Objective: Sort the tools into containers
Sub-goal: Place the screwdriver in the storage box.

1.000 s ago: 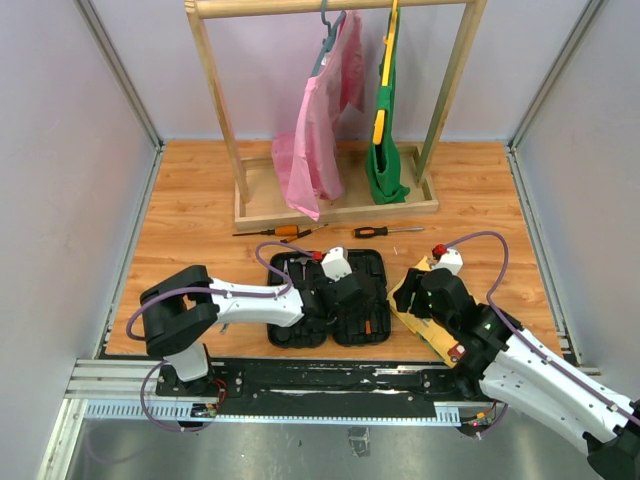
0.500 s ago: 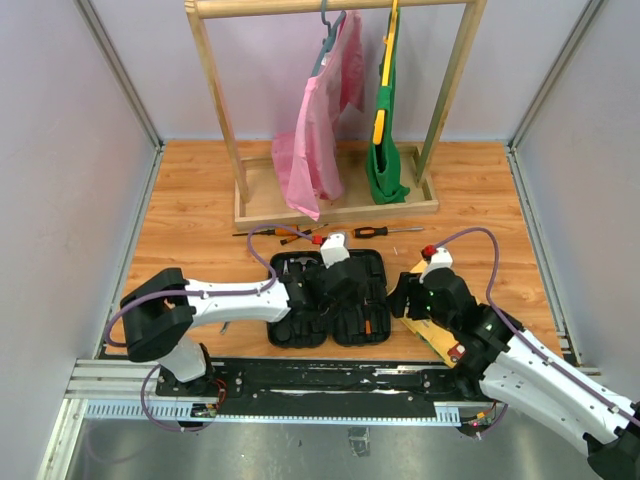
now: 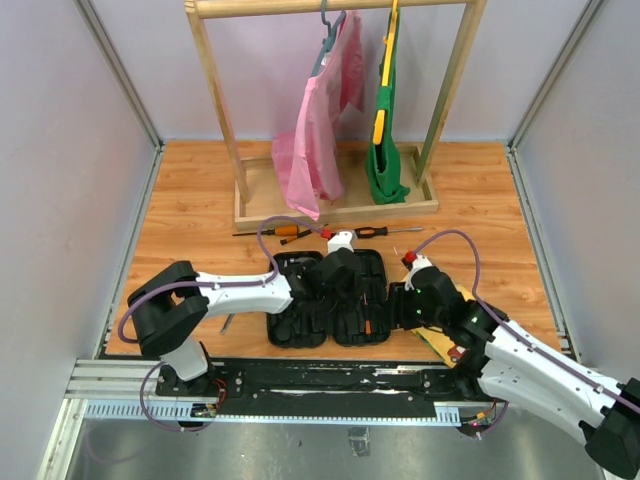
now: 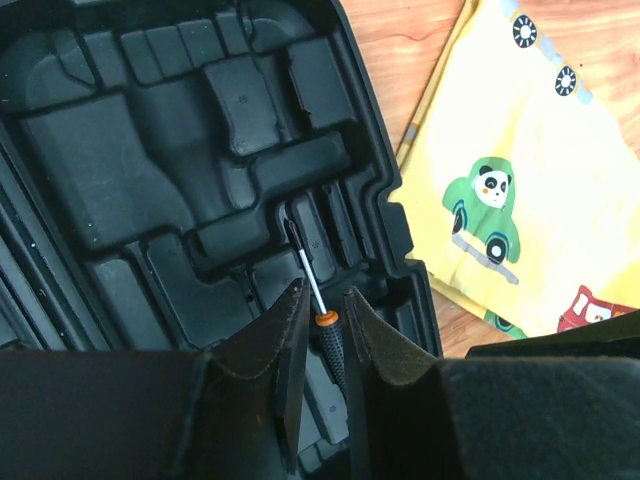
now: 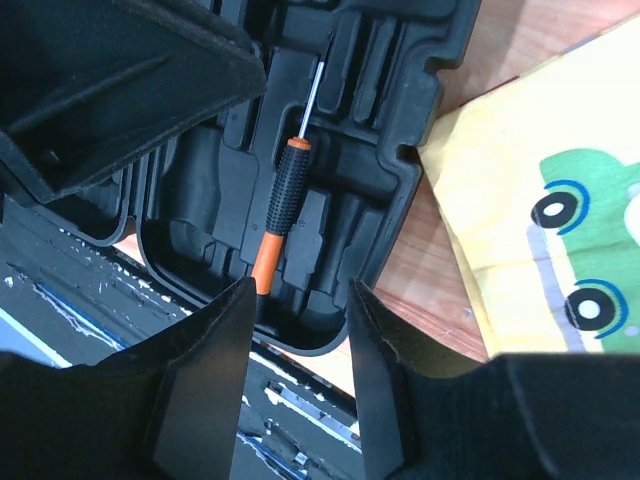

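The black tool case (image 3: 300,320) lies open on the wooden floor, both halves up. An orange-and-black screwdriver (image 5: 285,195) lies in a slot of its right half; it also shows in the top view (image 3: 372,325) and in the left wrist view (image 4: 331,345). My left gripper (image 3: 343,292) hovers over that half, jaws narrowly apart (image 4: 325,293), the screwdriver showing below the gap, not gripped. My right gripper (image 3: 396,305) is open and empty (image 5: 300,290) above the case's near right corner. Three more screwdrivers (image 3: 288,231) (image 3: 383,231) lie on the floor behind the case.
A yellow printed cloth (image 4: 520,190) lies right of the case, partly under my right arm (image 3: 438,340). A wooden clothes rack (image 3: 335,205) with pink and green garments stands at the back. A metal rail (image 3: 330,385) runs along the near edge.
My left gripper has moved away from the near edge, toward the far side of the case. My right gripper has moved left, off the yellow cloth to the case's right edge.
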Controlling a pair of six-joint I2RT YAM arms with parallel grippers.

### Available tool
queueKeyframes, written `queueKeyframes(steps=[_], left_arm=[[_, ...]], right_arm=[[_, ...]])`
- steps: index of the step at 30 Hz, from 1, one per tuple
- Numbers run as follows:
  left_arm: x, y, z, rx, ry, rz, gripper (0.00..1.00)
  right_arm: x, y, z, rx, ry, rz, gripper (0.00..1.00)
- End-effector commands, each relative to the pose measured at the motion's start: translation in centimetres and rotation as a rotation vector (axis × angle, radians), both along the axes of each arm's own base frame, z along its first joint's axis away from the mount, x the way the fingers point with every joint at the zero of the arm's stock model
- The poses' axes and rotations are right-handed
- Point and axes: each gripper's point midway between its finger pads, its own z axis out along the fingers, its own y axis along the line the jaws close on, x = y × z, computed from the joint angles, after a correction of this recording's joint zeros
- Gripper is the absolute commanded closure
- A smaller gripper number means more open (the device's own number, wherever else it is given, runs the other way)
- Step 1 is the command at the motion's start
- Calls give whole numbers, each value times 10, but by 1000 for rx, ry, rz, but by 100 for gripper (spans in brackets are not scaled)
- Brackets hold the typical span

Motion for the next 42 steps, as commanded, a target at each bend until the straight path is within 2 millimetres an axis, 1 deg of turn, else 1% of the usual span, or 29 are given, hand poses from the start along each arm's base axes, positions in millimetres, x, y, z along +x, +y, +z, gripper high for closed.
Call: queueKeyframes(steps=[1, 3, 8, 11, 15, 18, 21, 23, 26, 29, 36, 42], left_arm=[[8, -5, 9, -39, -20, -14, 76], [11, 2, 12, -55, -23, 4, 77], [15, 32, 18, -53, -46, 45, 77], [17, 56, 23, -20, -77, 79, 77], [16, 91, 25, 31, -113, 130, 76], [15, 114, 22, 42, -117, 156, 75], [12, 130, 18, 45, -113, 166, 75], [10, 138, 14, 49, -110, 173, 74], [8, 145, 8, 57, -105, 174, 74], [6, 148, 1, 68, -94, 168, 74], [3, 143, -7, 64, -78, 142, 74], [3, 143, -12, 71, -68, 140, 74]], right_arm=[[-7, 11, -2, 19, 35, 24, 58], [-5, 12, -2, -1, 35, 20, 59], [0, 13, -7, -60, 56, 17, 64], [2, 16, -9, -95, 61, 16, 67], [5, 23, -9, -126, 51, 20, 70], [8, 27, -8, -146, 49, 19, 73], [10, 33, -6, -154, 52, 22, 75], [10, 35, -9, -169, 61, 25, 76], [10, 38, -11, -187, 69, 26, 79], [9, 39, -14, -214, 77, 21, 80], [9, 38, -16, -247, 79, 10, 81], [8, 38, -23, -271, 96, 16, 81]])
